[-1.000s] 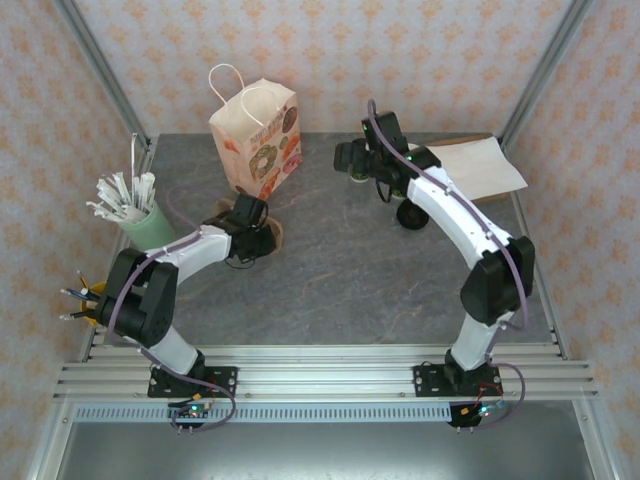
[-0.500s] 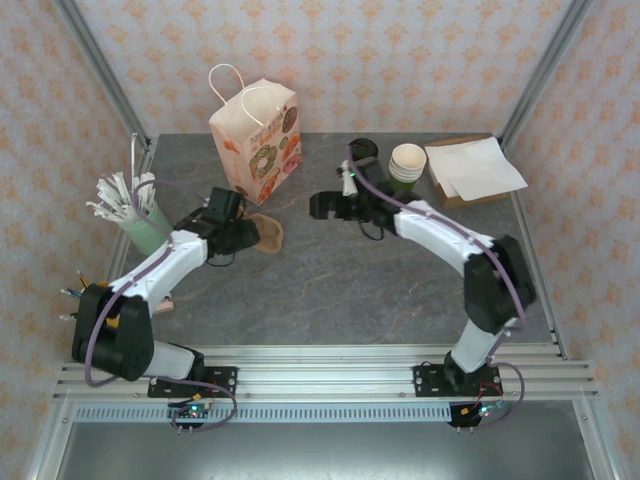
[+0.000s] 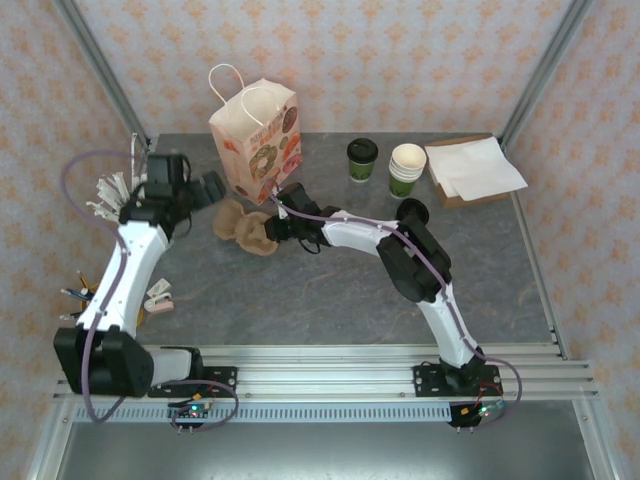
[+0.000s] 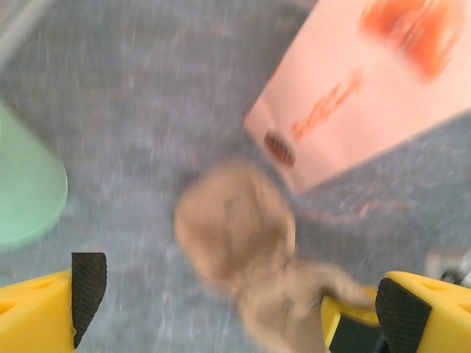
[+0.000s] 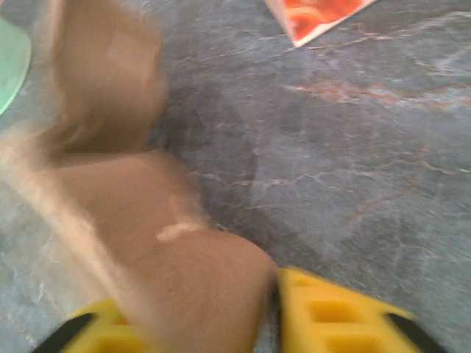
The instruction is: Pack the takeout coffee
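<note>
The small dark-green paper cup [image 3: 362, 162] is seen in the top view standing upright at the back of the grey stone-patterned table [image 3: 340, 290], with the round black plastic lid [image 3: 362, 149] seated on it. It is placed just left of the stack of green cups with cream rims [image 3: 406, 168] and to the right of the printed paper bag with handles [image 3: 256, 138]. It is well apart from both pairs of jaws, and nothing is touching it.

The left gripper [image 3: 208, 188] is held beside the bag, and its jaws are spread wide with nothing between them. The right gripper [image 3: 278, 226] is stretched leftward across the table to the brown moulded-pulp cup carrier [image 3: 245, 226], which lies flat in front of the bag.

In the left wrist view the left gripper [image 4: 243, 294] is shown with one yellow black-padded finger in each lower corner. The carrier [image 4: 239, 250] is seen below and apart from them, blurred. The bag's base [image 4: 353, 95] and a pale mint-green cup [image 4: 26, 184] are also caught there; in the top view that cup is largely covered by the left arm.

In the right wrist view the right gripper [image 5: 213, 316] is seen drawn narrow, and the carrier's wall [image 5: 147, 243] is clamped between its yellow fingers, though the picture is smeared. The bag's corner [image 5: 316, 15] is visible at the upper edge.
</note>
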Available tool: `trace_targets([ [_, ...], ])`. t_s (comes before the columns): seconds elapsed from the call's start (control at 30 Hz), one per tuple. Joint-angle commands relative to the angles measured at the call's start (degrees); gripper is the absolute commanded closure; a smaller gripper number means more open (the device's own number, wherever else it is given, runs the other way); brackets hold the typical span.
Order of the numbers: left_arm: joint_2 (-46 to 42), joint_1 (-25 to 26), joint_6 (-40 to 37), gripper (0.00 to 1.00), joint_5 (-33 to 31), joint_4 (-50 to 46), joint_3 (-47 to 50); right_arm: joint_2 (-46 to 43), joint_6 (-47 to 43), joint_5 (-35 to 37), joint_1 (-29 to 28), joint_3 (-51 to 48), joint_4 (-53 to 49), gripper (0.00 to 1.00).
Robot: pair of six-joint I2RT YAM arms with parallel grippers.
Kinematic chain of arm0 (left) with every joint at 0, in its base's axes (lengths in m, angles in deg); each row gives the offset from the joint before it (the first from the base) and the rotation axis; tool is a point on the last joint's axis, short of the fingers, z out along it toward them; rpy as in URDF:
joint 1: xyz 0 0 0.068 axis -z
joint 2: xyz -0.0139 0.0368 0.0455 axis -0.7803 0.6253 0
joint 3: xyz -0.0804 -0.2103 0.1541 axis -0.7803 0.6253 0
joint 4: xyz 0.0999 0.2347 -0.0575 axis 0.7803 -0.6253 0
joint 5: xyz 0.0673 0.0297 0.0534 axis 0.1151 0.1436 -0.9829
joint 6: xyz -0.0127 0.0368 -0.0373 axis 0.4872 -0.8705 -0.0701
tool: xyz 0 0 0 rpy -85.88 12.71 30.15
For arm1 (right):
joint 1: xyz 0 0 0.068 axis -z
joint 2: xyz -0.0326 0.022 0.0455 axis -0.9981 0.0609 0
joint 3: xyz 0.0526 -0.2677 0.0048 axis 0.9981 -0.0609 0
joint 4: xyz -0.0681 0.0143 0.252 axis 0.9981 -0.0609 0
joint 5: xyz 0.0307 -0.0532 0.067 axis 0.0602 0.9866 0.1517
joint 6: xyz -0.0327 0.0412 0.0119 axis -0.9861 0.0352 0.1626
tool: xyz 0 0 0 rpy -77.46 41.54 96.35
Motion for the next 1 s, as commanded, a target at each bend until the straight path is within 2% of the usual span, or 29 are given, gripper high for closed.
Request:
trace_targets([
  [0.0, 8.15, -2.26, -10.57, 0.00, 4.84, -0.06, -12.04, -6.71, 0.61, 7.89, 0.25, -2.95, -2.89, 0.89],
  [0.07, 15.42, -2.43, -14.34, 0.00, 5.26, -2.75, -22.01, -11.56, 2.16, 8.52, 0.76, -7.97, -4.75, 0.95],
  [0.23, 31.23, -2.44, -18.77, 0.01, 6.01, -9.75, -44.91, -24.15, 9.41, 11.62, 2.64, -20.59, -13.30, 0.95],
  [0.43, 51.05, -2.44, -22.74, 0.18, 12.40, -22.82, -71.83, -39.31, 18.94, 16.43, 5.40, -34.15, -26.51, 0.92],
  [0.53, 56.30, -2.29, -23.51, 0.27, 16.81, -26.82, -78.52, -45.32, 23.43, 16.53, 7.58, -39.57, -29.98, 0.91],
  [0.6, 56.34, -2.11, -23.35, 0.36, 17.51, -26.77, -77.48, -48.34, 25.77, 16.00, 8.56, -42.12, -30.61, 0.90],
  [0.77, 51.14, -1.01, -19.10, 0.83, 13.37, -25.87, -69.78, -48.86, 31.48, 13.43, 9.17, -45.36, -31.55, 0.87],
  [0.87, 43.48, 0.70, -10.78, 0.96, 10.07, -23.66, -58.92, -49.10, 33.72, 10.10, 9.17, -47.83, -28.14, 0.82],
  [0.97, 33.66, 4.58, -2.28, 0.97, 7.25, -18.72, -43.05, -48.95, 33.78, 8.15, 9.17, -47.52, -27.79, 0.73],
])
